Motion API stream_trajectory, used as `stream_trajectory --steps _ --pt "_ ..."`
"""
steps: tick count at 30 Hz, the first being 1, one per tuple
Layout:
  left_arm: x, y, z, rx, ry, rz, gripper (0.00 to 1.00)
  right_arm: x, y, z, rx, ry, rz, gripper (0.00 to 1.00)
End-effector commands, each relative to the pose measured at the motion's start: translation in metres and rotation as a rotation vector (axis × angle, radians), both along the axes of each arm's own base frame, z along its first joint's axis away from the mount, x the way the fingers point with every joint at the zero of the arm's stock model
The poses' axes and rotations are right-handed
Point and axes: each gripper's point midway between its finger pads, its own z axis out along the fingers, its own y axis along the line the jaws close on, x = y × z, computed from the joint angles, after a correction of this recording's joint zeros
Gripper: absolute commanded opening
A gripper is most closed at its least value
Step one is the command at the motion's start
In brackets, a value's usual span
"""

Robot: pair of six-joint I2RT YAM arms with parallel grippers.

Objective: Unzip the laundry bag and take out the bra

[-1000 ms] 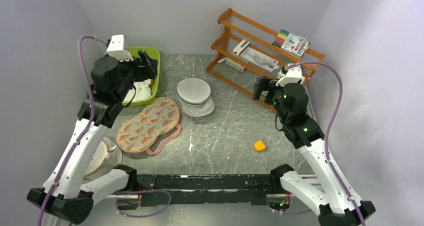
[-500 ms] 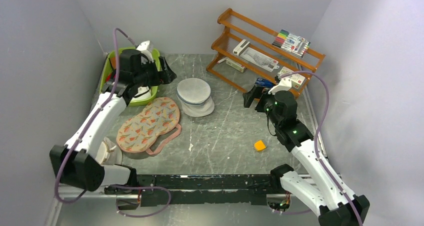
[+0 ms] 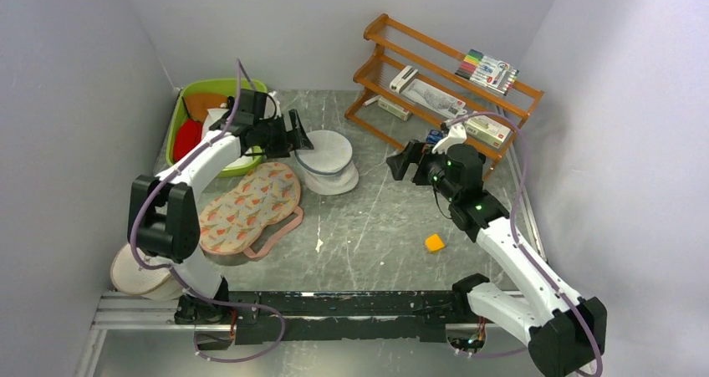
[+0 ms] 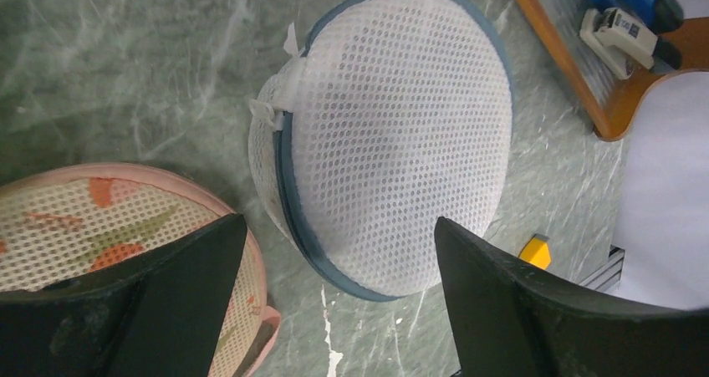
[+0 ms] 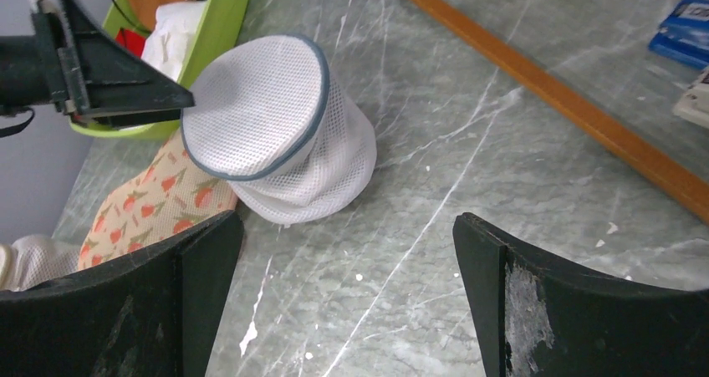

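1. Top view: laundry bag (image 3: 326, 153), white mesh, sits between both grippers. Left gripper (image 3: 299, 135) is just beside its rim; right gripper (image 3: 400, 161) is well apart.
2. Left wrist: fingers spread wide, holding nothing. The bag lies ahead between the fingertips, with the floral pad (image 4: 75, 226) beside one finger.
3. Right wrist: fingers spread wide, empty; the bag lies ahead, apart.

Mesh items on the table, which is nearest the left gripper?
The round white laundry bag with the dark rim, beside the left gripper; the flat floral pad lies farther.
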Motion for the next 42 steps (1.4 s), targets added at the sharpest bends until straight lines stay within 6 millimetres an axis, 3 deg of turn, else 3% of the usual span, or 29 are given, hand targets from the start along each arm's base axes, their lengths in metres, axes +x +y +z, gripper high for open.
stream_trajectory --steps 1,7,11,13,19,28,33,38,42 --pt "-0.004 -0.022 -0.001 -0.023 -0.001 -0.062 0.90 0.002 0.018 0.004 0.017 -0.013 0.100 1.00" --pt "-0.011 -0.031 -0.011 -0.001 -0.005 -0.113 0.66 0.008 0.029 -0.014 -0.002 0.039 0.154 1.00" --pt "-0.018 -0.038 -0.010 -0.011 -0.014 -0.175 0.40 0.007 0.038 -0.019 -0.005 0.056 0.215 1.00" --pt "-0.023 -0.044 -0.006 -0.026 -0.035 -0.226 0.29 0.007 0.042 -0.021 -0.009 0.063 0.236 1.00" --pt "-0.046 -0.056 0.016 -0.060 -0.159 -0.463 0.08 0.006 0.044 -0.024 -0.053 0.061 0.283 1.00" --pt "-0.090 -0.077 0.051 -0.174 -0.309 -0.806 0.07 -0.005 0.058 -0.023 -0.089 -0.014 0.443 1.00" --pt "-0.108 -0.080 0.052 -0.228 -0.333 -0.887 0.07 0.009 0.054 -0.027 -0.043 -0.020 0.414 1.00" --pt "-0.130 -0.087 0.056 -0.284 -0.369 -0.973 0.07 0.010 0.068 -0.024 0.020 -0.011 0.498 0.98" --pt "-0.138 -0.089 0.053 -0.304 -0.362 -1.017 0.07 0.009 0.082 -0.026 0.056 -0.003 0.586 0.89"
